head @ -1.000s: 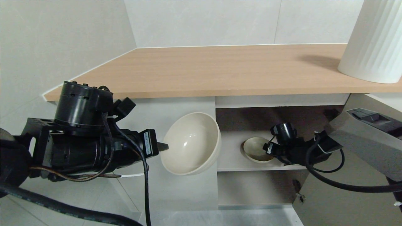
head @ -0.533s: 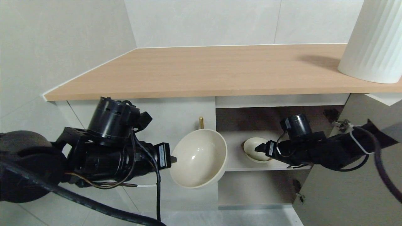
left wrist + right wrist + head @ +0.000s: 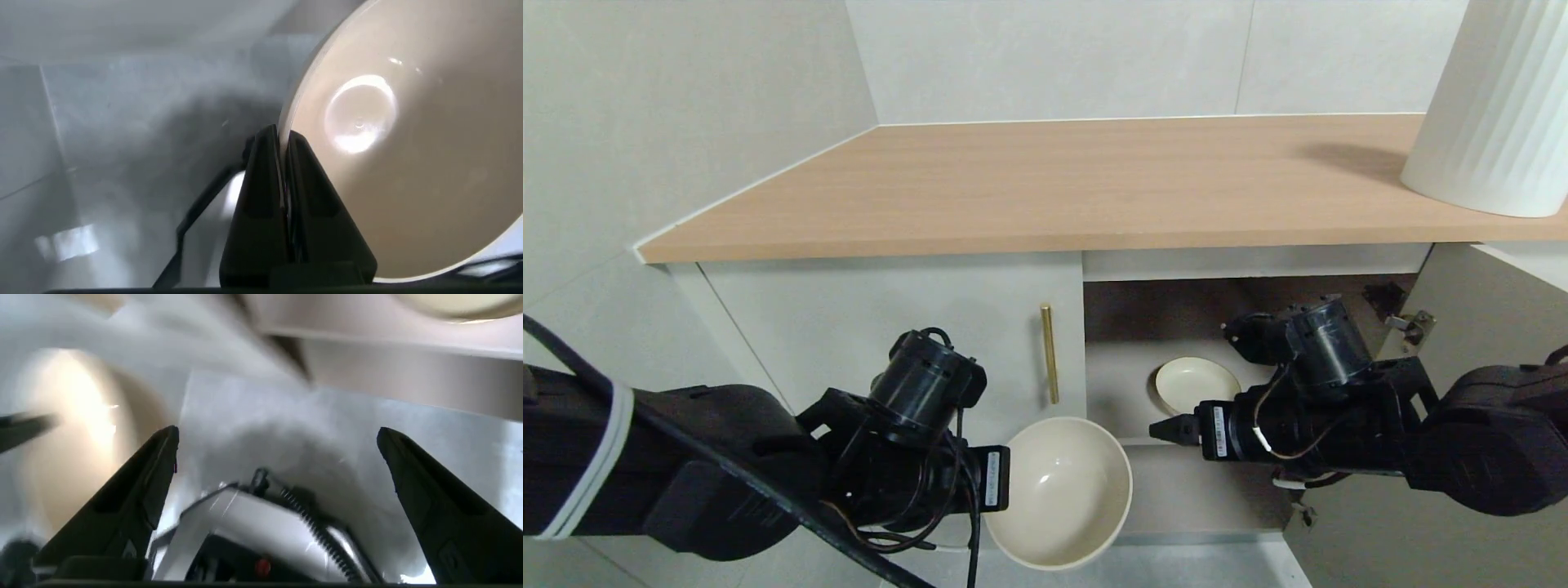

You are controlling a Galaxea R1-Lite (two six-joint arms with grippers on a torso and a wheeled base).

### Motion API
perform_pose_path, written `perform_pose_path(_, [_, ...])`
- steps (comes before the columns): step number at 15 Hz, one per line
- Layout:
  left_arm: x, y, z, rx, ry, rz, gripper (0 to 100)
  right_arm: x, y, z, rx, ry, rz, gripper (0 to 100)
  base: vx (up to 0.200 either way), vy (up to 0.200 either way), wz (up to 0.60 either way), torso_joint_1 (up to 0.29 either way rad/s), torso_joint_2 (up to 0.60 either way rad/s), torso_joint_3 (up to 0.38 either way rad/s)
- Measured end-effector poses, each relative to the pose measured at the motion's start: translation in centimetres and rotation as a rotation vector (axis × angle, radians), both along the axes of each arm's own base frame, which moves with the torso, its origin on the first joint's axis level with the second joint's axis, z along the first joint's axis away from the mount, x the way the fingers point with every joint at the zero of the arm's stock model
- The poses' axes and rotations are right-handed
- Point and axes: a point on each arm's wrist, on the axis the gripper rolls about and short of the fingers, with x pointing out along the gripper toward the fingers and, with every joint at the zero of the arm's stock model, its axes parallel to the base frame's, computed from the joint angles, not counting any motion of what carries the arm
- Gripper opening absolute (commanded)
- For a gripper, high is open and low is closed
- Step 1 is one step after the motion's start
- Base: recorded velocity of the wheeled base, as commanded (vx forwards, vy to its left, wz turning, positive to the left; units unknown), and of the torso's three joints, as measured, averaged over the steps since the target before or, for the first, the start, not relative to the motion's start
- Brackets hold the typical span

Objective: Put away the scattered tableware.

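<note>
Head view: the left gripper [image 3: 1010, 481] sits low at about 6 o'clock, its arm coming in from 8 o'clock and lying nearly level. It holds a cream bowl [image 3: 1058, 492] by the rim. The bowl is tipped with its hollow facing the camera, in front of the foot of the cabinet [image 3: 890, 310]. The right gripper [image 3: 1168, 428] sits at about 4 o'clock, and its arm enters from 3 o'clock, also nearly level. Its tip points toward 9 o'clock, just in front of the edge of the shelf [image 3: 1119, 367]. A small plate [image 3: 1196, 382] lies on that shelf inside the open compartment, apart from both grippers. A brass door handle [image 3: 1049, 355] stands upright on the closed door, above the bowl. A white ribbed container [image 3: 1494, 114] stands at 2 o'clock on the wooden countertop [image 3: 1054, 180].

Left wrist view: this shows the grip that the head view hides. The two dark fingers [image 3: 261, 180] are clenched on the bowl's rim, one on each side of its thin wall. Grey floor [image 3: 122, 163] lies behind.

Right wrist view: the right gripper's fingers [image 3: 139, 498] are spread wide, with nothing between them. The bowl appears as a pale blur beyond one finger, and an edge of the small plate is visible on the shelf.
</note>
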Motion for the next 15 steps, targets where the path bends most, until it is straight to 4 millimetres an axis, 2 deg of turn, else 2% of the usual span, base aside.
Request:
perform_pose_path(7, [-0.2, -1.0, -1.2, 0.028, 0.027, -0.032, 0, -2.6, 1.4, -1.0, -0.064, 0.003, 0.131, 100, 0.0, 0.0, 0.0, 0.0, 0.0, 0.0])
perform_pose_path(15, [-0.5, -1.4, -1.3, 0.032, 0.03, -0.049, 0, -2.0, 2.7, -3.2, -0.106, 0.021, 0.132, 100, 0.0, 0.0, 0.0, 0.0, 0.0, 0.0])
